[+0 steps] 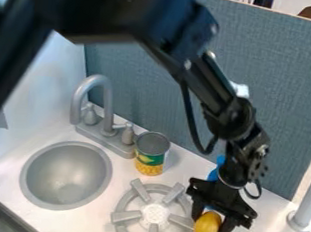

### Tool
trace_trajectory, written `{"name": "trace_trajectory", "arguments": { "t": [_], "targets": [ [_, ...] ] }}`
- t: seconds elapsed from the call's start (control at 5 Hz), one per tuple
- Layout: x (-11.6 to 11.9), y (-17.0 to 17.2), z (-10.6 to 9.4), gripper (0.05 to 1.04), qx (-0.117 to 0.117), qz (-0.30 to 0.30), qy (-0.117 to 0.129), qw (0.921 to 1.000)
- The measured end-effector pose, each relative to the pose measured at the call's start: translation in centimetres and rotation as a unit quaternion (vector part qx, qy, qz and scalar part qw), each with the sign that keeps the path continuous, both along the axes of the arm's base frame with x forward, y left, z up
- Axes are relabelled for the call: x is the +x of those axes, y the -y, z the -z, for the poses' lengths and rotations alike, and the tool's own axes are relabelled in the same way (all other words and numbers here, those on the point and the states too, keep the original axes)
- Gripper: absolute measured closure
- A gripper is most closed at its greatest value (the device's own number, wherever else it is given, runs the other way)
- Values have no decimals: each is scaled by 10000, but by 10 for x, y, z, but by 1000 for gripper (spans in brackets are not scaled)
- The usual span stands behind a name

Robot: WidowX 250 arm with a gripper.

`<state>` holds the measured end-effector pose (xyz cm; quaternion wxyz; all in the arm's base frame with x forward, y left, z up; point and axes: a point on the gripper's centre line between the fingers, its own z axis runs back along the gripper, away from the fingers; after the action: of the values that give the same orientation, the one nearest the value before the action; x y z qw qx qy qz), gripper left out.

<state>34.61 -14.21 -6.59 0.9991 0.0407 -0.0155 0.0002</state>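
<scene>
Toy kitchen, shown by its sink (66, 176) and burners (126, 217).

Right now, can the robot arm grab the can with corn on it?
Probably not: its fingers seem full, around a yellow thing. Otherwise the way looks free, with nothing tall between them and the can by the tap.

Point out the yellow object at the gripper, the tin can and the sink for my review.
Yellow object (207, 226): camera view, its rounded side.
Tin can (150, 159): camera view, label below the rim.
Sink (65, 174): camera view, bare basin.
</scene>
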Motion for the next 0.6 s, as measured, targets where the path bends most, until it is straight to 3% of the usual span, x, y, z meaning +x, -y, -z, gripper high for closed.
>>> {"name": "trace_trajectory", "arguments": {
  "t": [0.2,0.4,0.6],
  "targets": [
    [-14,-8,-24,375,-29,56,208,9998],
    [-35,-20,-25,375,97,133,35,9999],
    [-38,-36,-25,375,260,31,-156,9995]
  ]
}}
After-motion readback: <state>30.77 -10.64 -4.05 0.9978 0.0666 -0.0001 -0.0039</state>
